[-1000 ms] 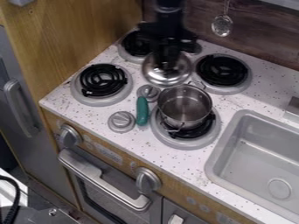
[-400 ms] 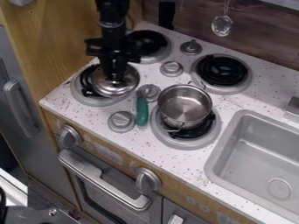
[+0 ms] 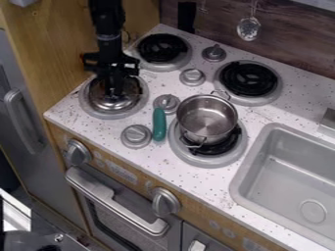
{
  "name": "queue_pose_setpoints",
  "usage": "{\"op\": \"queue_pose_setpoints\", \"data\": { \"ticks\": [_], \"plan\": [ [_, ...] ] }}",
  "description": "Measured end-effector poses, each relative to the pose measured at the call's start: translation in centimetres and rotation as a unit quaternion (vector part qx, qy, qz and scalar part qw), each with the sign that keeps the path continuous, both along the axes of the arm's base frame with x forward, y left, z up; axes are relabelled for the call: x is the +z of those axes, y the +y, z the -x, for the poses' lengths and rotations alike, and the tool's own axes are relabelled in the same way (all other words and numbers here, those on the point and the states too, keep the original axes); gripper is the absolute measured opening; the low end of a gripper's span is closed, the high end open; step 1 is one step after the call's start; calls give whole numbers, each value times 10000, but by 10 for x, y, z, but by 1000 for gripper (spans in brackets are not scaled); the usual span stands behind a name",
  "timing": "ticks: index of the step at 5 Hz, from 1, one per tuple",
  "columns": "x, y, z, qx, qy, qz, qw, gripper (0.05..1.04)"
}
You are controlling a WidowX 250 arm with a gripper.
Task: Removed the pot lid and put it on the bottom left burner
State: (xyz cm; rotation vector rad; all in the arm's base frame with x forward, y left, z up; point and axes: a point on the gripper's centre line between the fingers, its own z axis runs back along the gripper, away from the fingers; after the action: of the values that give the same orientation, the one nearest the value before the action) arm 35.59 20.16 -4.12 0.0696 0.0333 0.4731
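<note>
One claw (image 3: 116, 87), camera view: at the lower end of the black arm (image 3: 108, 29), over the bottom left burner (image 3: 91, 111); open or closed on the lid, not possible to tell.
Pot lid (image 3: 112, 104): directly below the claw, almost level, seeming to rest upon this burner; difficult to confirm full contact.
Lid shape: round, so without long axis to follow; most important, the vertical line from claw down to lid. Only one arm, thus no choice of nearer one.
Steel pot (image 3: 208, 116): to the right of the claw and lower in view, uncovered, on its own burner (image 3: 206, 161), well apart from the lid.
Green handle (image 3: 159, 125): also right and lower from the claw, between both burners.
Work at the burner: probably setting down or release; judged almost finished.
Claw, next: open if gripping, then rise straight up.
Lid danger: sideways pull, with possible tilting or sliding off centre.
</note>
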Motion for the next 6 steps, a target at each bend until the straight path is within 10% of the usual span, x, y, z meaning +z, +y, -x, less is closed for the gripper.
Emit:
{"op": "queue_pose_setpoints", "data": {
  "ticks": [2, 3, 4, 6],
  "plan": [
    [2, 10, -18, -1, -145, -28, 9999, 325],
    [2, 2, -9, -70, -56, -54, 9999, 619],
    [31, -1, -4, -95, -270, -255, 9993, 916],
    [84, -55, -3, -716, -671, -431, 9942, 1001]
  ]
}}
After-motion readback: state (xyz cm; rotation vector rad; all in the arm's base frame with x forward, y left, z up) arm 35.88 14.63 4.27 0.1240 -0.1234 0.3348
